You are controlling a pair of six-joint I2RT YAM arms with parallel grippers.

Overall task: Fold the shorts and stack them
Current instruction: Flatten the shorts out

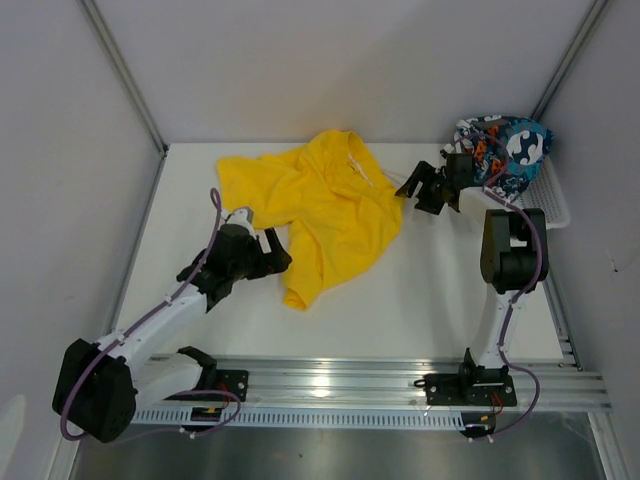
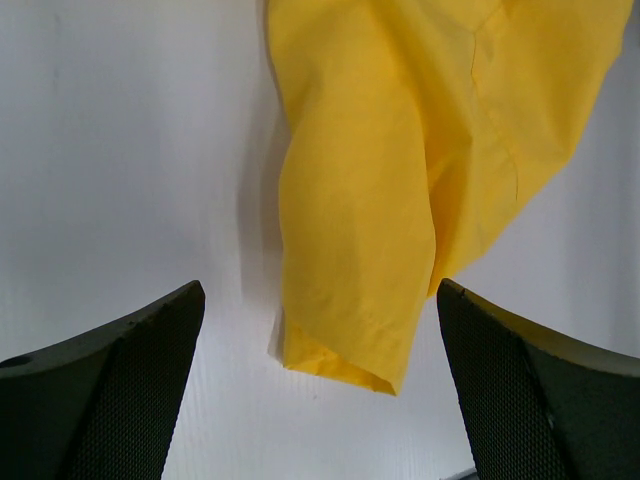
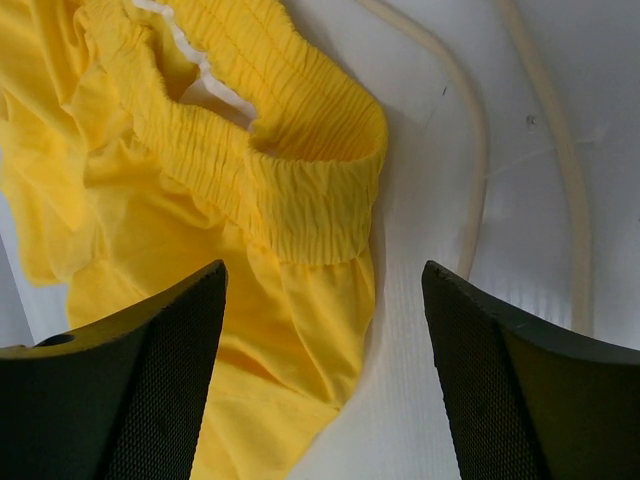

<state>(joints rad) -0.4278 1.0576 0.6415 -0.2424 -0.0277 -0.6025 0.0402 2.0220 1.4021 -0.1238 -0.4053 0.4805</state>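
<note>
so the left gripper [image 1: 278,248] is being held wide open with nothing pinched, and it's being pointed at the near leg hem [image 2: 340,360] of the yellow shorts [image 1: 330,215], just short of the cloth. The right gripper [image 1: 418,195] is still spread but being closed, nothing grasped, moving right beside the elastic waistband [image 3: 300,190], where the white drawstring [image 3: 190,55] is poking out. The yellow pair is being left rumpled and unfolded mid-table [image 1: 430,300], between both arms. The printed shorts [image 1: 505,150] are being kept bunched up in the white basket [image 1: 553,205], far right corner
</note>
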